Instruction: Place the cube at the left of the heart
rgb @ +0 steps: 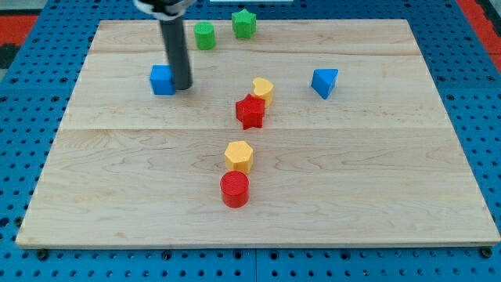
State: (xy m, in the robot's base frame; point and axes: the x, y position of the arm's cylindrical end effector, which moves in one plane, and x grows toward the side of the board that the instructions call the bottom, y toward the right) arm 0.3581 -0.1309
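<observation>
Bare rod, no hand to spread or pinch: my tip (182, 86) is touching the blue cube (162, 80) at its 3 o'clock, probably needing 9 o'clock before shoving it toward the yellow heart (263, 90).

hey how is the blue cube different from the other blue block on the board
The blue cube sits toward the view's left with my tip right beside it on its right; the blue wedge-like block sits toward the view's right with nothing near it. The blue cube looks square and boxy, while the blue wedge-like block narrows to a point at the bottom. Both share the same blue colour, similar size, and lie at about the same height in the view.
</observation>
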